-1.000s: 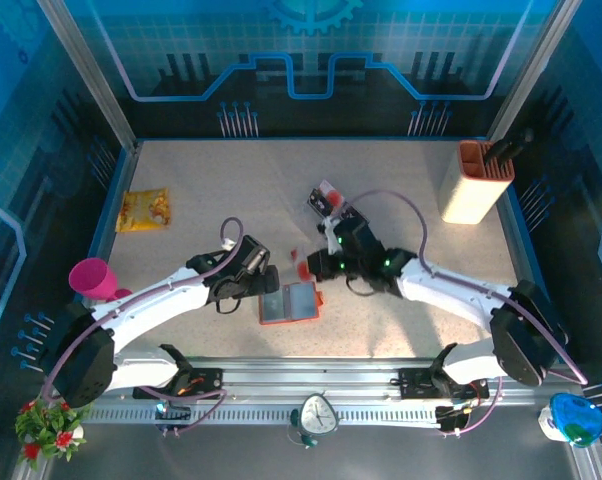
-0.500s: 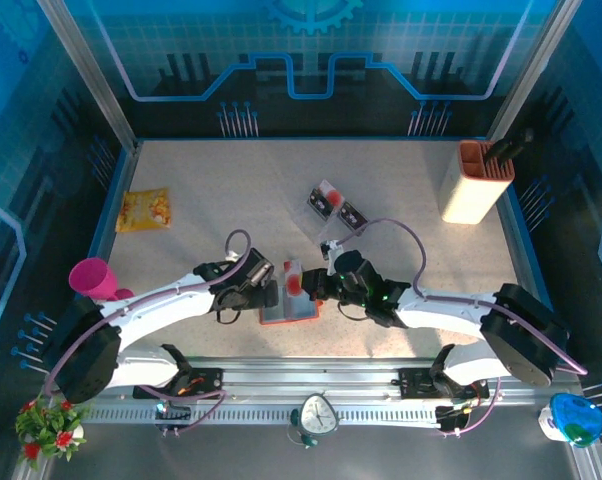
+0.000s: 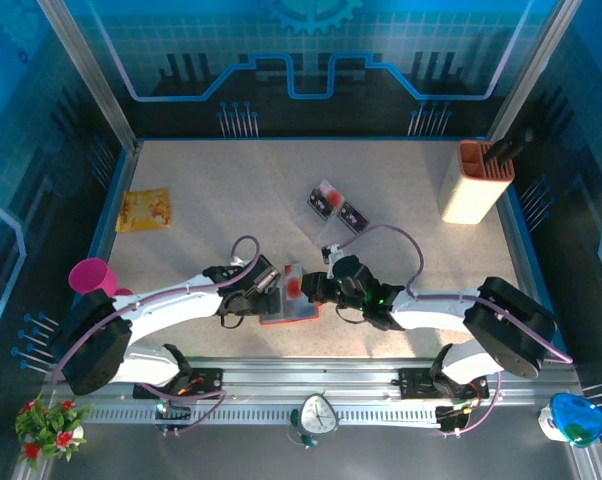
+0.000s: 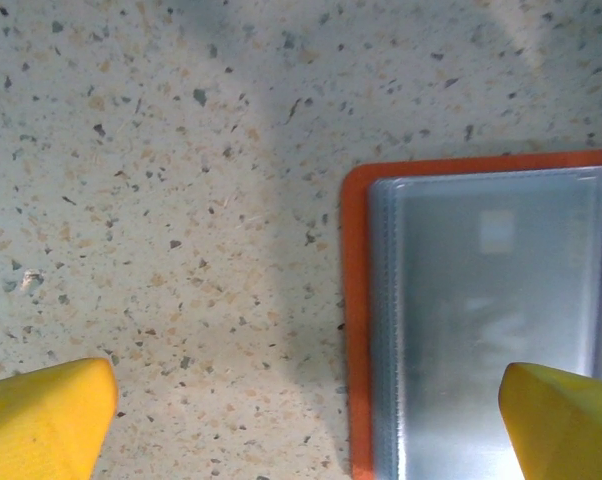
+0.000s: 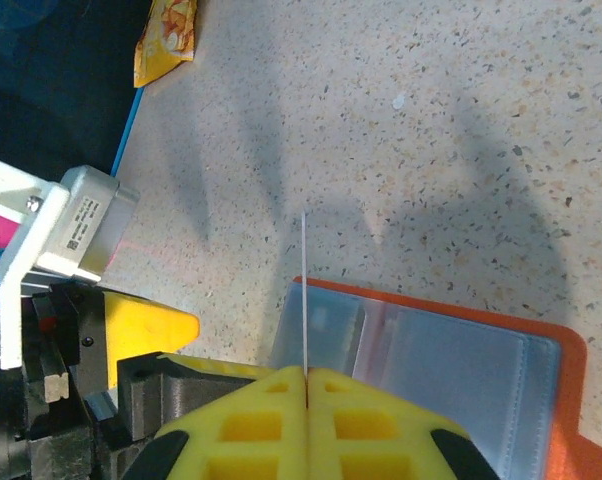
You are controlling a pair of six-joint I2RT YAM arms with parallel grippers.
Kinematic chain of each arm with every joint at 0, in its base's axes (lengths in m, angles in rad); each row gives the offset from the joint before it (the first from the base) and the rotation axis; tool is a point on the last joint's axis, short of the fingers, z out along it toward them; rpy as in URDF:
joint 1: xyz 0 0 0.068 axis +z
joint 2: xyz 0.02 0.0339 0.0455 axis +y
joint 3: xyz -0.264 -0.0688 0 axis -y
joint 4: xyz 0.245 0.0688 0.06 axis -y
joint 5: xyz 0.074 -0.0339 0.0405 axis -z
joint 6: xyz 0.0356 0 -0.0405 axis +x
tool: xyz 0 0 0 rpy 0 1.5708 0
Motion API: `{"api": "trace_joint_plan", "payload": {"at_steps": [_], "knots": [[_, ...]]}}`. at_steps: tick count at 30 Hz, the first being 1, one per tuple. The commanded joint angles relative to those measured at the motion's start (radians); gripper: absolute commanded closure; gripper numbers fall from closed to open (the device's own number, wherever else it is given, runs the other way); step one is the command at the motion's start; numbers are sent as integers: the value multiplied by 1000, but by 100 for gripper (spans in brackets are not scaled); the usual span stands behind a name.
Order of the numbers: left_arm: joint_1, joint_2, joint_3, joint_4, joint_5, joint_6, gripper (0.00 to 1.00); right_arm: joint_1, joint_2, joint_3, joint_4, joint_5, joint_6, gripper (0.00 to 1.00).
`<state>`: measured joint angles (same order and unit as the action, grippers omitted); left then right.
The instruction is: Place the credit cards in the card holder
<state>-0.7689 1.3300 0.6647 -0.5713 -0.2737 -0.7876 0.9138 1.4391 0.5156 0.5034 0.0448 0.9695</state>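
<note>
1. right pincer [image 5: 306, 372]: clenched on one card [image 5: 304, 290]. in the right wrist view the card is seen edge-on, a thin line running straight up from the fingertips in the lower centre.
2. holder [image 5: 441, 350]: lies open and flat on the desk [image 3: 211, 190], pockets up, to the lower right of the card in that view. the card crosses the holder's upper left corner, its free end over bare desk past the top edge. whether the card touches the pocket cannot be told.
3. key relation (judgement): the card's long axis points away from the pincer, past the holder's edge. the card has to be tilted and drawn back toward a pocket mouth before it can slide in. the right arm is the nearer one and already carries the card.
4. left pincer [image 4: 306, 385]: released, nothing between its fingers. in the left wrist view it straddles the holder's left border, one finger over bare desk, the other over the pocket. it stands just beside the card's path and could foul it.
5. further off, upper centre of the top view: two more cards [image 3: 338, 206], well apart from the holder.
6. far right: a cream container [image 3: 471, 190]. far left: a yellow packet [image 3: 143, 210]. neither obstructs.
</note>
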Motion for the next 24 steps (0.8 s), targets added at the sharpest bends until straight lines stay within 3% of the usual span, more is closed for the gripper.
{"api": "trace_joint_plan", "payload": {"at_steps": [1,24], "knots": [[-6,5,-25,-20,-25,-27,1,19,24,-24,62,6,26,100],[-15,-1,-70,-50,-47,-70,1,29,143,-34,196,-25,78,100]]}}
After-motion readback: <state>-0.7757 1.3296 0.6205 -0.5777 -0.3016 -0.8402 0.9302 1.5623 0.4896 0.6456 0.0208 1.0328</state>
